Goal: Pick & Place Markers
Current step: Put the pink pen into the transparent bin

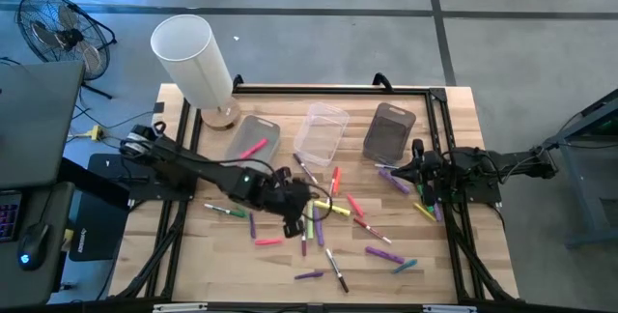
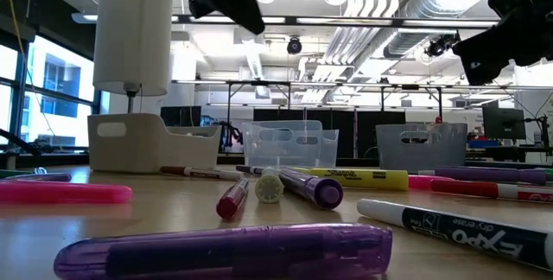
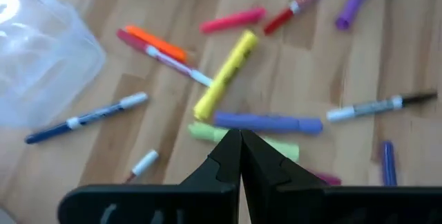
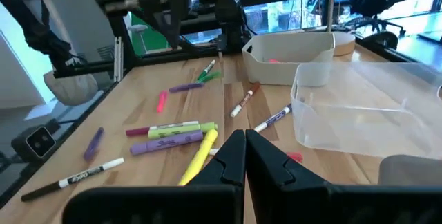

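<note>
The jaws of the left gripper (image 3: 239, 141) were pressed together and held nothing; they hung over the middle of the table (image 1: 463, 265), well above a yellow highlighter (image 3: 226, 75), a purple marker (image 3: 268, 122) and a light green highlighter (image 3: 276, 145). The jaws of the right gripper (image 4: 244, 143) were also closed and empty, at the right edge of the table, beside the grey bin (image 1: 388, 131).

The markers (image 1: 333, 245) lay scattered on the table in front of the three bins, some crossing each other. We judged them light, stiff and smooth, so they could roll or slip away. The best place to take one was probably across the middle of its barrel, with the jaws at a right angle to its length. For this the jaws would first need to open.

The beige bin (image 1: 253, 141) already held one pink marker (image 1: 253, 147). The clear bin (image 1: 321, 133) in the middle seemed to hold nothing. The grey bin seemed empty too.
</note>
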You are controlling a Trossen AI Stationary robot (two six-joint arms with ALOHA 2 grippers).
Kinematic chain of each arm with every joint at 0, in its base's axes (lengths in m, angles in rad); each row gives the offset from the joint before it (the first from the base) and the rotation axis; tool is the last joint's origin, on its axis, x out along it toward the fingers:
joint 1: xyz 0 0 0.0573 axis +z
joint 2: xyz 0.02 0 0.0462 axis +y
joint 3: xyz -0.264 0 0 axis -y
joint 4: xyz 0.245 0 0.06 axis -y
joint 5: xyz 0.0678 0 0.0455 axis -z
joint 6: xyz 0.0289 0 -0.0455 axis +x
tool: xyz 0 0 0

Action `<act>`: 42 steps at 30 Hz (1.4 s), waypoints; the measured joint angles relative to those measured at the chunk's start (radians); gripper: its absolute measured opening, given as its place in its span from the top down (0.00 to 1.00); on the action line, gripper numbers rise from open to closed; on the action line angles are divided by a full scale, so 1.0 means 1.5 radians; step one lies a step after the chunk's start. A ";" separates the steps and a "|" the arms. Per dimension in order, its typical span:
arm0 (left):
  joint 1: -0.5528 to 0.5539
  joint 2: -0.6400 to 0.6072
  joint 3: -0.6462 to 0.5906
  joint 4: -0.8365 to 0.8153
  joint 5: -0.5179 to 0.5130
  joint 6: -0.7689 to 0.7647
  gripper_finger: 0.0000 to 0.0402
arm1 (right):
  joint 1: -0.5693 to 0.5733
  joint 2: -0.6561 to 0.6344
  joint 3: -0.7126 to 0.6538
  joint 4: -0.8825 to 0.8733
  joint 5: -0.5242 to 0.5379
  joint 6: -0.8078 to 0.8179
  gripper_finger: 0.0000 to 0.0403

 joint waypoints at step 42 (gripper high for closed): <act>-0.019 -0.612 -0.513 0.187 0.072 0.148 1.00 | 0.052 1.154 0.746 -0.491 0.017 0.550 0.75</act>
